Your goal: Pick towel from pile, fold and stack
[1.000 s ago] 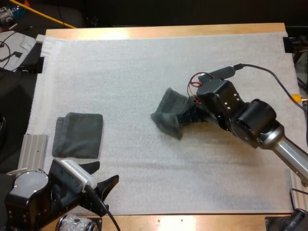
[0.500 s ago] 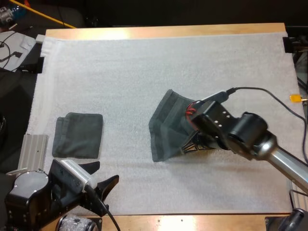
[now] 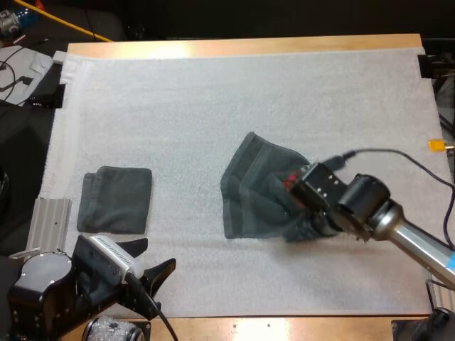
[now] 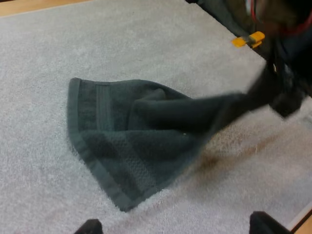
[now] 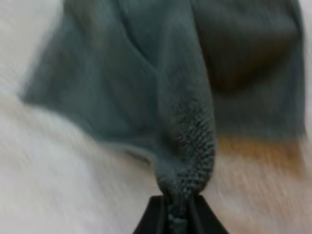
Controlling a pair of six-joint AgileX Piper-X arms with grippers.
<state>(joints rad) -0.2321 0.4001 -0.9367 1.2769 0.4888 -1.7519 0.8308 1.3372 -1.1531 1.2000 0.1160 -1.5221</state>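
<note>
Right wrist view has the right gripper clamped on a bunched edge of the dark grey-green towel, which lies half spread near the middle of the white mat, well apart from the folded towel. The left gripper stands with its jaws apart, holding nothing. The cloth looks soft, light and limp; I judge a corner of the hem is the best hold.

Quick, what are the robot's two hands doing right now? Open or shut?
Left hand: open, holding nothing.
Right hand: shut on the crumpled towel.
</note>
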